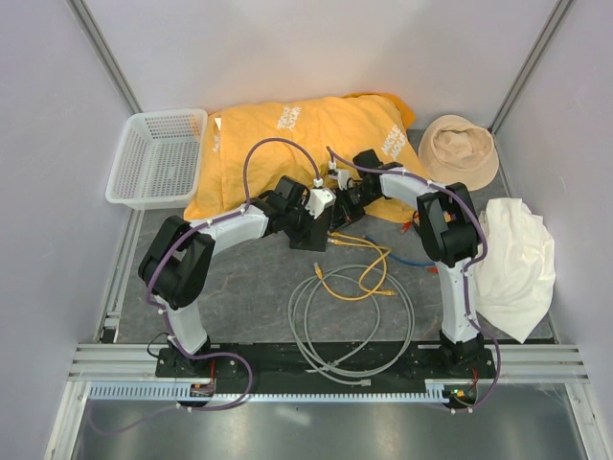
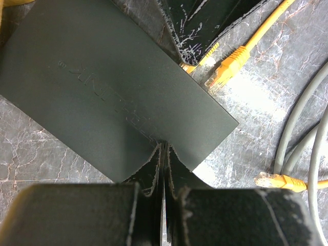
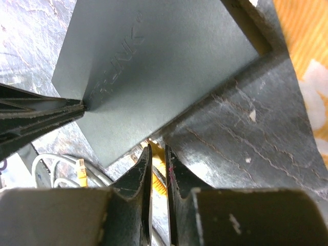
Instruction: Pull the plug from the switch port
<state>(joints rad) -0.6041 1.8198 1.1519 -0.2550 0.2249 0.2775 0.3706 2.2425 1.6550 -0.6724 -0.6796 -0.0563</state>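
Bracing switch [image 2: 102, 87] with left gripper [image 2: 164, 147], jaws pressed together. Pinching yellow plug [image 2: 197, 62] at port edge with right gripper [image 3: 158, 151]. Not unplugged yet; pull-out remaining.

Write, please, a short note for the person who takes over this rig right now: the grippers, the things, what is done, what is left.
Left gripper: shut, tips pressed on one edge of the black switch, apparently bracing it.
Right gripper: closed on the yellow plug at the switch's side.
Done: switch braced, plug gripped.
Left: pull the plug out. The port itself is hidden, so check that it comes free.
Note: a second yellow plug lies loose beside the switch.
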